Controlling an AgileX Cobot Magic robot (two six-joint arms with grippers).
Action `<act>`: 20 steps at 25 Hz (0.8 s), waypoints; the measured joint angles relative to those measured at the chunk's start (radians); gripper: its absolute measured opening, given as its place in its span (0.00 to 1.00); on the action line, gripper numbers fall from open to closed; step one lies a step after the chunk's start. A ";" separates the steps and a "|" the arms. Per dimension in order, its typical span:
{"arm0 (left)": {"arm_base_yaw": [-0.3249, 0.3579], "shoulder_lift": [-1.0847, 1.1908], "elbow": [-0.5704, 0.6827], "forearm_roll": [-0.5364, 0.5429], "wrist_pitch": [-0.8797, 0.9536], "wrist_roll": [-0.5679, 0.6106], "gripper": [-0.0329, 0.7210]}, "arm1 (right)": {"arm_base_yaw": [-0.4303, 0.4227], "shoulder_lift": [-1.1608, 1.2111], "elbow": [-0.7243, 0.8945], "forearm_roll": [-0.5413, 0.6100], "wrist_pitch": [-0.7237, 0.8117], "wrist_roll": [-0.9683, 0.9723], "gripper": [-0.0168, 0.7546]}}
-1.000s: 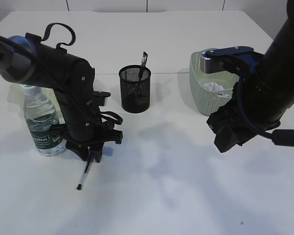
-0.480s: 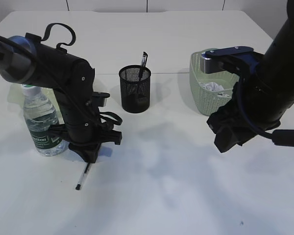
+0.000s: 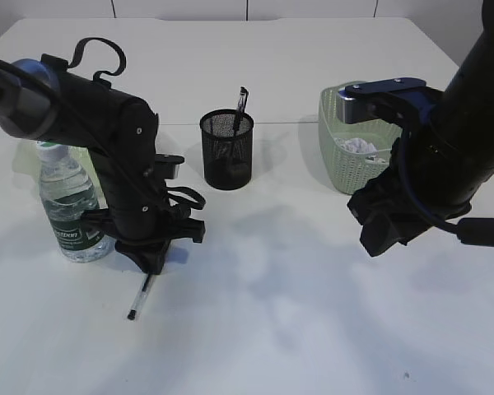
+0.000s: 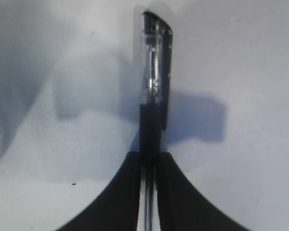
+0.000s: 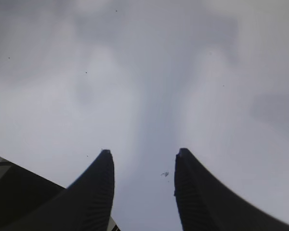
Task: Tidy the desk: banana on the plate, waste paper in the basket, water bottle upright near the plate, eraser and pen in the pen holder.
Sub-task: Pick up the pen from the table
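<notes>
A black-and-clear pen (image 3: 139, 298) lies on the white table, its upper end between the fingers of my left gripper (image 3: 152, 262). In the left wrist view the jaws (image 4: 150, 156) are shut on the pen (image 4: 155, 82). A black mesh pen holder (image 3: 226, 150) stands at the middle back with another pen in it. A water bottle (image 3: 68, 206) stands upright at the left, in front of a pale green plate (image 3: 23, 159) mostly hidden by the arm. A green basket (image 3: 346, 148) holds white waste paper (image 3: 360, 146). My right gripper (image 5: 142, 159) is open and empty over bare table. Banana and eraser are not visible.
The right arm (image 3: 432, 173) hangs in front of the basket at the right. The table's far edge runs along the top of the exterior view.
The left gripper has closed down onto the pen's upper end and the pen has shifted slightly. The right arm has not moved.
</notes>
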State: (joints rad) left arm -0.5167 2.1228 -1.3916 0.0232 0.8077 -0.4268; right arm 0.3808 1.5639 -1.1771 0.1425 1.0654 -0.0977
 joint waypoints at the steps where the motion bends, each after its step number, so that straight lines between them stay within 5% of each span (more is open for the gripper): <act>1: 0.000 -0.003 0.000 -0.002 0.000 0.000 0.09 | 0.000 0.000 0.000 0.000 0.000 0.000 0.43; 20: 0.000 -0.169 0.002 -0.030 -0.099 0.000 0.09 | 0.000 0.000 0.000 0.000 0.000 -0.002 0.43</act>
State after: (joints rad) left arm -0.5167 1.9543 -1.3896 -0.0072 0.7091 -0.4268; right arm 0.3808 1.5639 -1.1771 0.1425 1.0654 -0.1000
